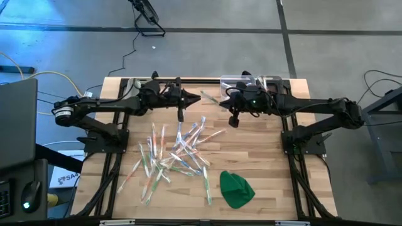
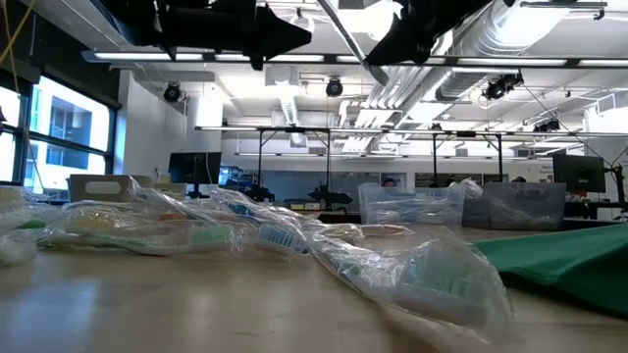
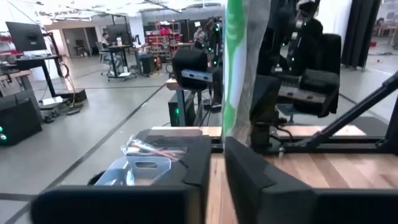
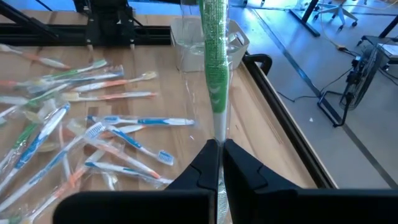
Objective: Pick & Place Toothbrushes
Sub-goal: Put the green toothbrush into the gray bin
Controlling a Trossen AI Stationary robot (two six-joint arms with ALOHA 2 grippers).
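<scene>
A green toothbrush (image 4: 214,68) in a clear wrapper hangs in the air between my two grippers, over the table's far middle (image 1: 210,98). My right gripper (image 4: 221,146) is shut on one end of it. My left gripper (image 3: 217,155) faces it from the left with a narrow gap between its fingers, and the toothbrush (image 3: 236,74) stands just past its fingertips. Many more toothbrushes (image 1: 176,154) lie in a loose pile on the wooden table. My right gripper pinches the toothbrush's near end (image 4: 220,127) between its two fingers. The toothbrush runs on straight ahead of the fingers, in line with them, toward my left gripper. It is lifted clear of the table. Whether my left gripper touches the toothbrush, I cannot tell.
A clear bin (image 1: 251,80) stands at the far edge behind my right gripper, and another clear bin (image 3: 146,165) with wrapped toothbrushes shows in the left wrist view. A green cloth lump (image 1: 237,188) lies at the near right. The arms' frames (image 1: 103,135) flank the table.
</scene>
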